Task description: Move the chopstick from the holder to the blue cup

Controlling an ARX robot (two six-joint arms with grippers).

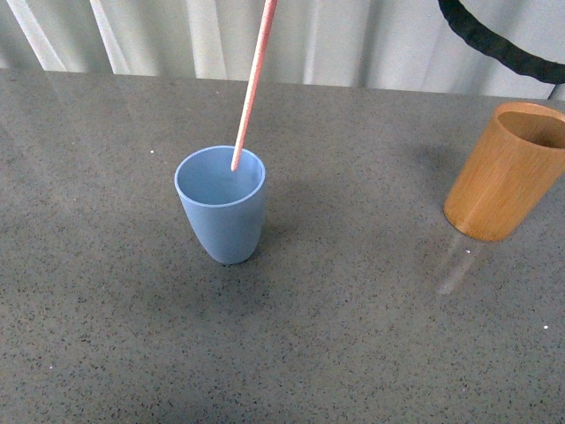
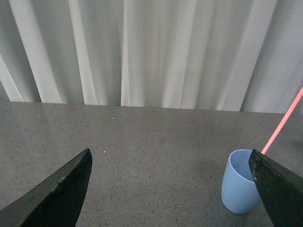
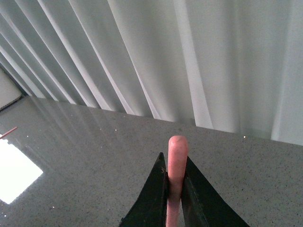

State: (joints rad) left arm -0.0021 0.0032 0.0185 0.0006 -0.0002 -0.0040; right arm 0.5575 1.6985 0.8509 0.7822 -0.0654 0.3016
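The pink chopstick (image 1: 252, 84) hangs slanted from the top of the front view, its lower tip just inside the mouth of the blue cup (image 1: 222, 212). My right gripper (image 3: 174, 165) is shut on the chopstick (image 3: 176, 156) near its rounded end; the gripper itself is out of the front view. The brown wooden holder (image 1: 506, 172) stands empty at the right edge. My left gripper (image 2: 173, 163) is open and empty, high over the table, with the blue cup (image 2: 239, 182) just inside its right finger (image 2: 279, 189) and the chopstick (image 2: 284, 123) slanting above it.
A grey speckled tabletop (image 1: 335, 336) spans the front view. White curtains (image 1: 353, 40) hang behind the table's far edge. A black cable (image 1: 494, 40) loops at the top right.
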